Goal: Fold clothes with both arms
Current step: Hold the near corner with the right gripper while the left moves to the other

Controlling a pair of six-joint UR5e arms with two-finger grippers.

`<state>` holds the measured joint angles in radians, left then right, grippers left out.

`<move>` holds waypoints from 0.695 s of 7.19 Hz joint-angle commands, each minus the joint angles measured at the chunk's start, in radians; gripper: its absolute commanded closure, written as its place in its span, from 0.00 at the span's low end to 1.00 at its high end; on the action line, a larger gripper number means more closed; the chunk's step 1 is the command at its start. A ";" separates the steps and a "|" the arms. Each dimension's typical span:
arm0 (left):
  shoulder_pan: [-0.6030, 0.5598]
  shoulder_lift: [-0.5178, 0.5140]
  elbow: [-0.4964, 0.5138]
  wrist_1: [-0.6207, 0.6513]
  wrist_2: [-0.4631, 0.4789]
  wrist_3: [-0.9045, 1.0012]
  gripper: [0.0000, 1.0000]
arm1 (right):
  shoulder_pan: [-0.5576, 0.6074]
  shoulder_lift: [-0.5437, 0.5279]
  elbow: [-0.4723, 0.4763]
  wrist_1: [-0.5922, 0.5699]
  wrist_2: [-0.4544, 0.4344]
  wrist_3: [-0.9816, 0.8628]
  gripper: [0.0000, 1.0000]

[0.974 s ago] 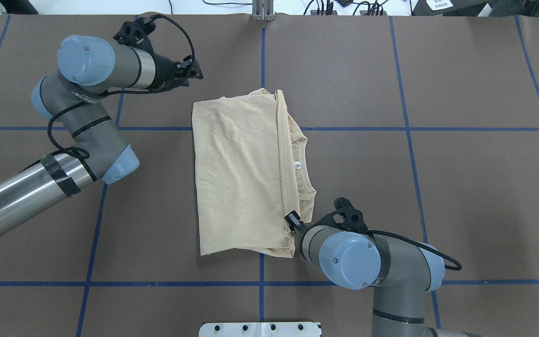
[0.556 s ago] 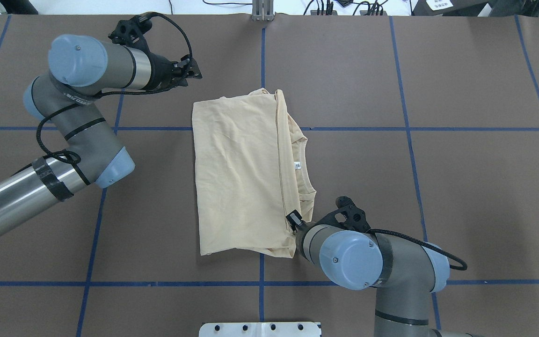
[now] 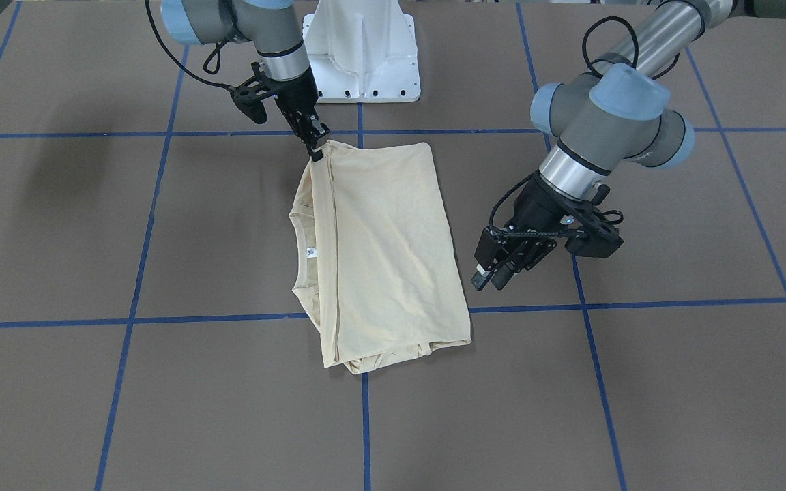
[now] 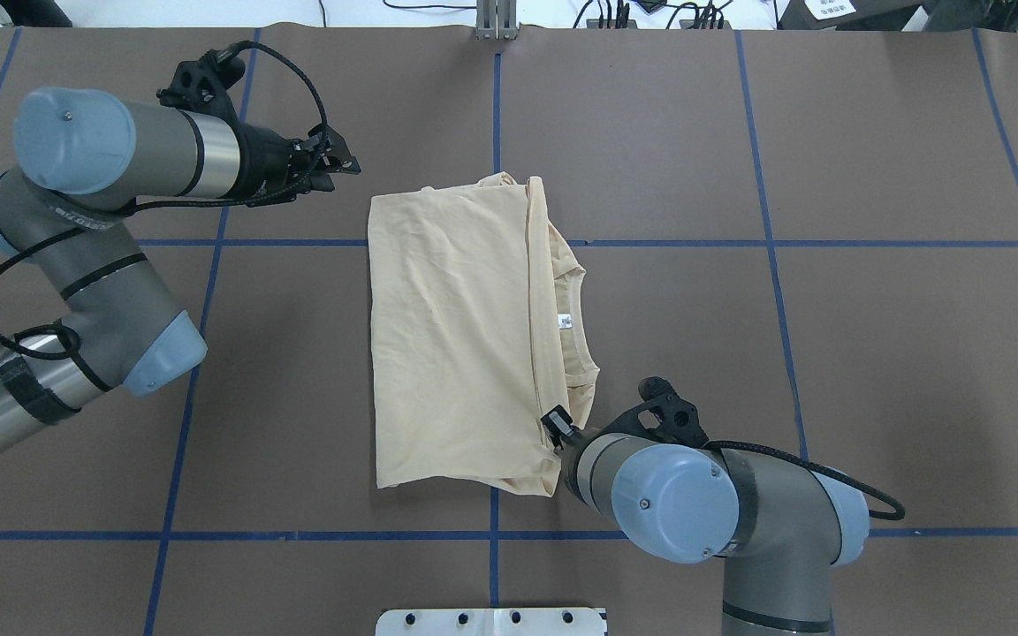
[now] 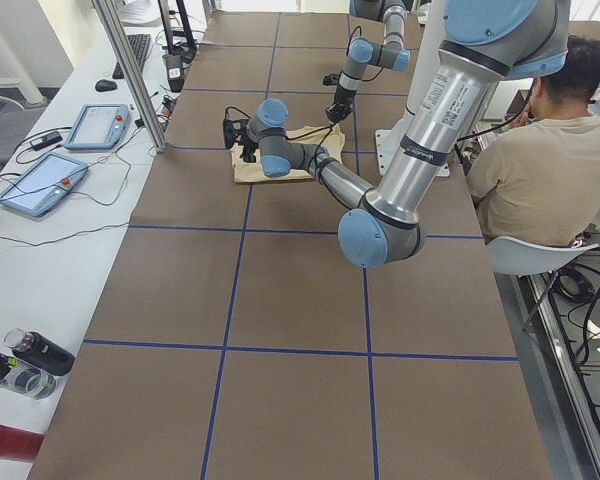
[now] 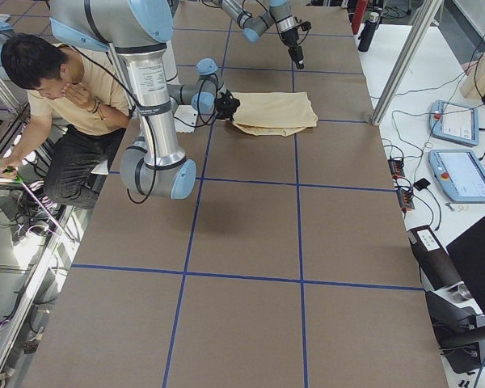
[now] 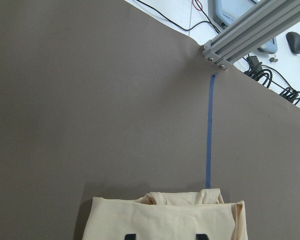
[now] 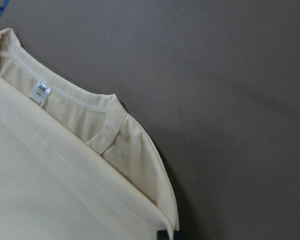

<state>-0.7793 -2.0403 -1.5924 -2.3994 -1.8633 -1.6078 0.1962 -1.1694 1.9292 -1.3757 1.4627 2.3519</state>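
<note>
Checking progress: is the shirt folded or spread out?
Folded: the thin cream-yellow shirt is a layered rectangle, a hemmed edge overlapping its collar.

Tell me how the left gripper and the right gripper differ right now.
The right gripper is shut on the corner of the shirt nearest the robot; the left gripper is open and holds nothing. The right gripper touches the cloth, while the left gripper hangs beside the shirt, apart from it. Both are black two-finger pincers pointing toward the shirt.
</note>
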 commanded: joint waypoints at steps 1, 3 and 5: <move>0.046 0.115 -0.152 -0.001 -0.010 -0.133 0.51 | -0.014 -0.013 0.020 -0.002 0.002 0.000 1.00; 0.194 0.262 -0.327 -0.004 0.000 -0.310 0.01 | -0.014 -0.038 0.057 -0.003 0.004 0.000 1.00; 0.347 0.319 -0.379 -0.003 0.072 -0.330 0.01 | -0.017 -0.038 0.057 -0.003 0.004 0.001 1.00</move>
<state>-0.5282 -1.7622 -1.9414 -2.4021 -1.8459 -1.9166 0.1814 -1.2067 1.9831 -1.3789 1.4664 2.3519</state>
